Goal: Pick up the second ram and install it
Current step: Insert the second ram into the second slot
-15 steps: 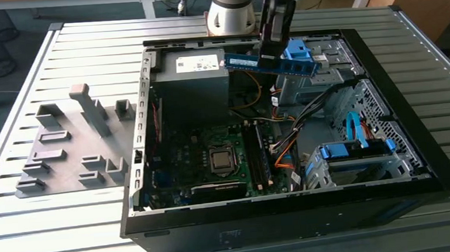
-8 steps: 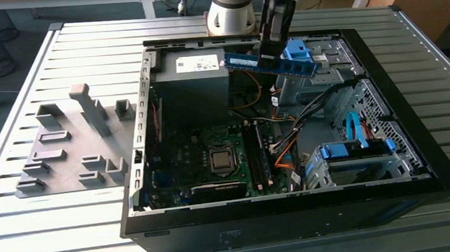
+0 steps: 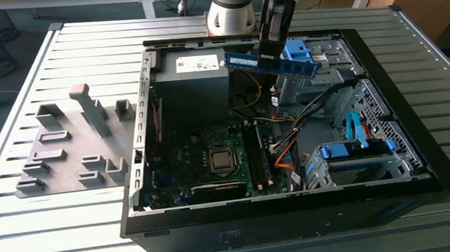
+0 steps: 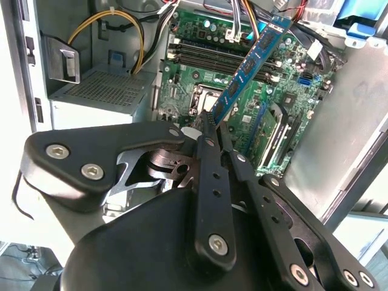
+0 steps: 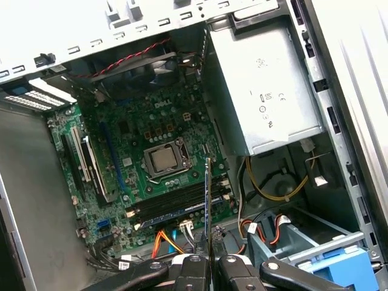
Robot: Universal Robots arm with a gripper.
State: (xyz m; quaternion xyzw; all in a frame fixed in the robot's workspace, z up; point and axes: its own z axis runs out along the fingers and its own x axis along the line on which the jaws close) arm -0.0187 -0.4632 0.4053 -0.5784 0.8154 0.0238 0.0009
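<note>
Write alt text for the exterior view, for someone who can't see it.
A robot arm's gripper holds the second ram, a thin blue stick, level in the air above an open computer case lying on a slatted metal table. A grey holder tray sits at the exterior view's left of the case.

You have one memory stick (image 3: 270, 64) pinched in one gripper (image 3: 271, 59), one open computer case (image 3: 293, 212), one motherboard (image 3: 204, 162), one grey power supply box (image 3: 193, 81) and one grey holder tray (image 3: 70, 147).
</note>
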